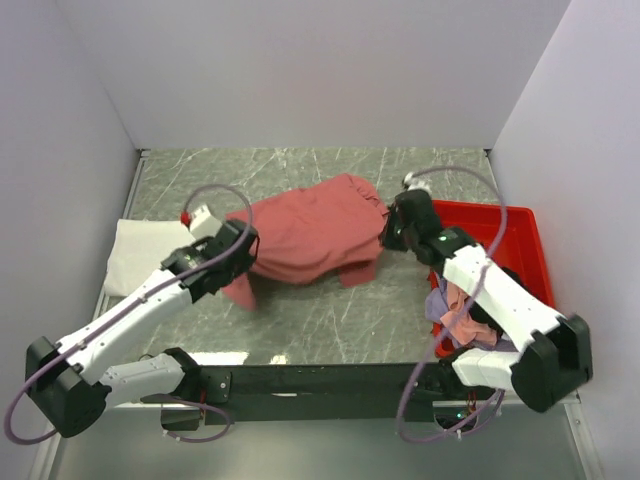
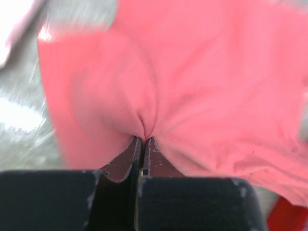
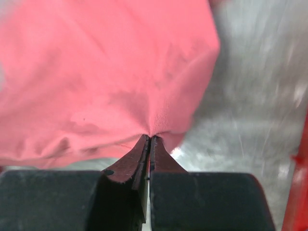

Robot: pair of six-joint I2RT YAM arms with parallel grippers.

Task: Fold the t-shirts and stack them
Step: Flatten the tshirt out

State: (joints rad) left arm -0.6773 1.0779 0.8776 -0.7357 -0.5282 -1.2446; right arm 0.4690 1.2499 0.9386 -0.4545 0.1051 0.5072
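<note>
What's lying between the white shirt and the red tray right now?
The dusty red t-shirt, pinched at each end by the left tool and the right tool, spans it in the top view.

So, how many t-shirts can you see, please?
4: dusty red tee mid-table, white tee far left, lavender tee and pink tee in the red tray; more may hide beneath the right arm.
</note>
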